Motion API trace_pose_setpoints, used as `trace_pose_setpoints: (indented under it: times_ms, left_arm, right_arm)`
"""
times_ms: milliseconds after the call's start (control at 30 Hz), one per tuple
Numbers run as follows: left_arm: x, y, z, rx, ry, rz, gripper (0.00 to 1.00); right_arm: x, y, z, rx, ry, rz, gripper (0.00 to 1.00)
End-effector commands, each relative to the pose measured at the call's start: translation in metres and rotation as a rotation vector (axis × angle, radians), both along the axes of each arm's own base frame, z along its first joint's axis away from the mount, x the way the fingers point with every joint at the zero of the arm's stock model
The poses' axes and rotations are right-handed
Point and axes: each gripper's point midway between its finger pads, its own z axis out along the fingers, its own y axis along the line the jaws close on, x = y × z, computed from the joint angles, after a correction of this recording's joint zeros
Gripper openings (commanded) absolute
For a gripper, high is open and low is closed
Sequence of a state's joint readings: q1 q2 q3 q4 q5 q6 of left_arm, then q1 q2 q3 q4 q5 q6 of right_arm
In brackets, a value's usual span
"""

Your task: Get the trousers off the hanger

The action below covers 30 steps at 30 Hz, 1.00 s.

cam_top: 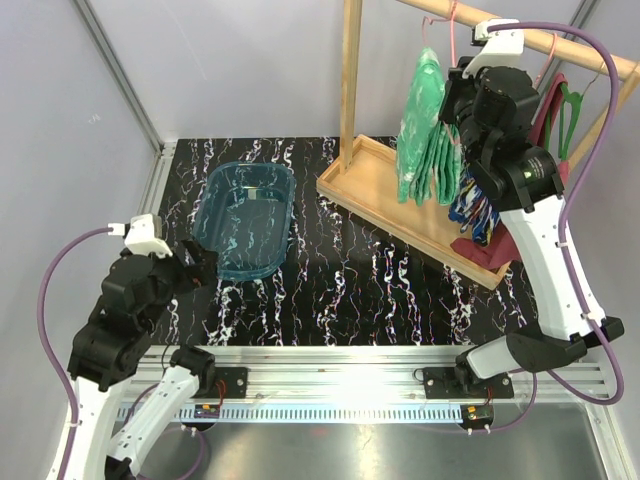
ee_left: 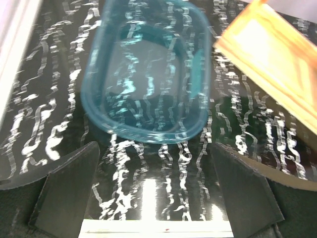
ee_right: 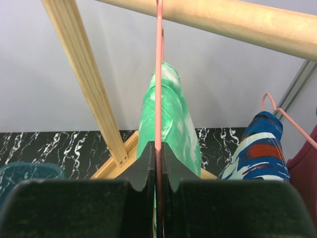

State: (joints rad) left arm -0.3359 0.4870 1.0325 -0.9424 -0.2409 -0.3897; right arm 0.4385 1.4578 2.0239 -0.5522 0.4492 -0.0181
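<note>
The mottled green and white trousers (cam_top: 425,130) (ee_right: 173,114) hang from a pink hanger (ee_right: 159,74) on the wooden rail (cam_top: 545,42). My right gripper (ee_right: 159,148) (cam_top: 462,80) is shut on that hanger's thin pink wire, just in front of the green cloth. To the right, the blue trousers with red and white patches (ee_right: 257,148) (cam_top: 472,208) hang on a second pink hanger (ee_right: 285,116). Far from the rack, my left gripper (ee_left: 154,148) (cam_top: 200,262) stands open over the table near a blue bin, with nothing between its fingers.
A clear blue bin (cam_top: 245,215) (ee_left: 148,74) sits on the black marbled table. The wooden rack has an upright post (cam_top: 350,80) and a tray base (cam_top: 390,195). A maroon tank top (cam_top: 550,110) hangs at the rail's right end.
</note>
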Motion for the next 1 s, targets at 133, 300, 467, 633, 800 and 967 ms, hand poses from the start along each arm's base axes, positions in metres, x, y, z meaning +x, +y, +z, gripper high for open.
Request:
trace_pose_setpoints:
  times_ms: [133, 300, 467, 633, 800, 967]
  left_arm:
    - [0.030, -0.074, 0.053, -0.207, -0.126, -0.295, 0.99]
    - [0.050, -0.121, 0.071, -0.257, -0.152, -0.392, 0.99]
    - [0.060, -0.155, 0.089, -0.195, -0.240, -0.381, 0.99]
    - [0.039, -0.213, 0.112, -0.115, -0.373, -0.519, 0.99]
    - [0.016, -0.253, 0.134, -0.022, -0.479, -0.608, 0.99]
    - [0.023, -0.254, 0.138, 0.027, -0.475, -0.557, 0.99]
  right_arm:
    - [-0.064, -0.002, 0.089, 0.154, -0.260, 0.149, 0.00]
    - [-0.078, 0.014, 0.057, 0.147, -0.178, 0.223, 0.00]
    - [-0.104, 0.021, 0.045, 0.198, -0.175, 0.239, 0.00]
    - [-0.129, 0.047, 0.028, 0.254, -0.149, 0.194, 0.00]
    - [-0.149, 0.088, 0.023, 0.257, -0.215, 0.073, 0.00]
    - [-0.154, 0.116, 0.019, 0.227, -0.182, 0.027, 0.00]
